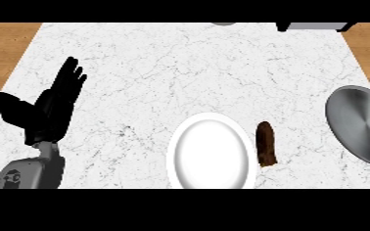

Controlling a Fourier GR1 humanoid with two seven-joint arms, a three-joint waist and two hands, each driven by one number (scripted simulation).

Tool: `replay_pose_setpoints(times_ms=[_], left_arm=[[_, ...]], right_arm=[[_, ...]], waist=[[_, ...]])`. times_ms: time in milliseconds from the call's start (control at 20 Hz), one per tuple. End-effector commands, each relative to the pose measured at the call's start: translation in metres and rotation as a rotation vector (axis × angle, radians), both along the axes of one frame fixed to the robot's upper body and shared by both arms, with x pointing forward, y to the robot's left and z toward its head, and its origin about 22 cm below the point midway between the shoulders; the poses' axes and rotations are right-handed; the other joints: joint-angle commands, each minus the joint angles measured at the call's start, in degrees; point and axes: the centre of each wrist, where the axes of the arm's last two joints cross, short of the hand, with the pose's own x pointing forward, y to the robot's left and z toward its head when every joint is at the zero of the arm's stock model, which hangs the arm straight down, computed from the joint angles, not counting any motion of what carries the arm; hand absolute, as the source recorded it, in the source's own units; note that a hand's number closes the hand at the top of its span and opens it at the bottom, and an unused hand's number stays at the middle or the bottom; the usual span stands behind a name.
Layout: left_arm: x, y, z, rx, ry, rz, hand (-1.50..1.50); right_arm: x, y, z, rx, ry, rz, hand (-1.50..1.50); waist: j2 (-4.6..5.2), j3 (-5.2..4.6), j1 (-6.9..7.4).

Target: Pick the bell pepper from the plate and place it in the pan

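Looking down from the head view, a white veined marble counter filled the scene, wood showing past its left edge. A glossy white oval plate lay bare. Just right of the plate, apart from it, lay a slim brown object, not recognisably a bell pepper. Far right, a grey metal pan was cropped. Left of the plate, the left hand rested with straight fingers, holding nothing.
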Motion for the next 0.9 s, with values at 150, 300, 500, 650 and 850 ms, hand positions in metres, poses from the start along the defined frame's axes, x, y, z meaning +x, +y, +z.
replay_pose_setpoints(times_ms=[150, 300, 500, 650, 850], left_arm=[[0.003, 0.002, 0.004, 0.014, 0.008, -0.012, 0.0], [0.009, -0.011, -0.008, 0.007, 0.01, -0.006, 0.0], [0.004, 0.01, 0.0, -0.014, 0.002, -0.025, 0.0], [0.014, -0.008, -0.001, 0.001, 0.008, -0.034, 0.0], [0.019, -0.015, 0.01, 0.005, -0.007, -0.016, 0.0]], right_arm=[[0.028, -0.047, -0.053, 0.041, 0.022, 0.086, 1.5], [0.043, -0.044, -0.082, 0.043, 0.052, 0.118, 1.5], [0.053, -0.047, -0.116, 0.047, 0.078, 0.099, 1.5], [0.059, -0.063, -0.102, 0.112, 0.183, 0.036, 1.5], [0.05, -0.069, -0.128, 0.268, 0.25, -0.066, -1.5]], waist=[[0.09, 0.02, 0.7], [0.21, 0.01, 0.75], [0.25, 0.04, 1.13], [0.27, 0.02, 0.96], [0.58, 0.15, 1.53]])
